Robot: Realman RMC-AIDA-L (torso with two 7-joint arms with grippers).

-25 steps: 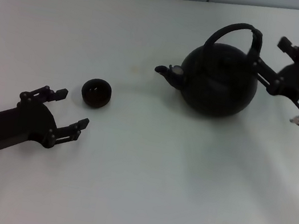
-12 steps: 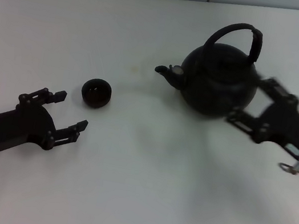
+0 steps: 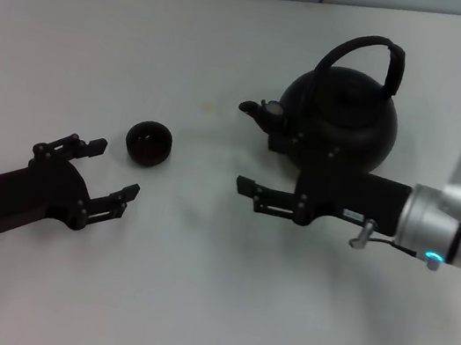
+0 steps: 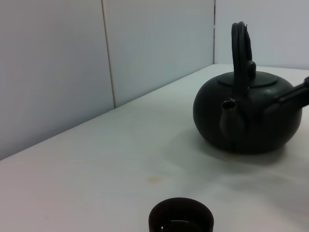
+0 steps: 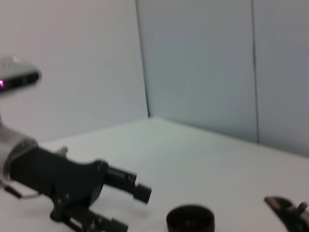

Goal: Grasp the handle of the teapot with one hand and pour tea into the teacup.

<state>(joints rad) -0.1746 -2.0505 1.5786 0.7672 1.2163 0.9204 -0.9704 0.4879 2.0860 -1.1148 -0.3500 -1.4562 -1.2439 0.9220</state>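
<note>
Before the teapot (image 3: pixel 339 125), right claw (image 3: pixel 262 167) spread empty, left claw (image 3: pixel 110 174) spread near teacup (image 3: pixel 148 142).

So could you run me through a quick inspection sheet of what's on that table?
Surface: pale table, faint stain near the middle.
Job's things: teapot upright, handle ungripped, spout toward the teacup, which stands apart.
Clutter: nothing seen.
Grippers: left gripper open, near the teacup; right gripper in front of the teapot, holding nothing.
Cables: a short black one at the right gripper's wrist.
Surroundings: tiled wall behind the table.
</note>
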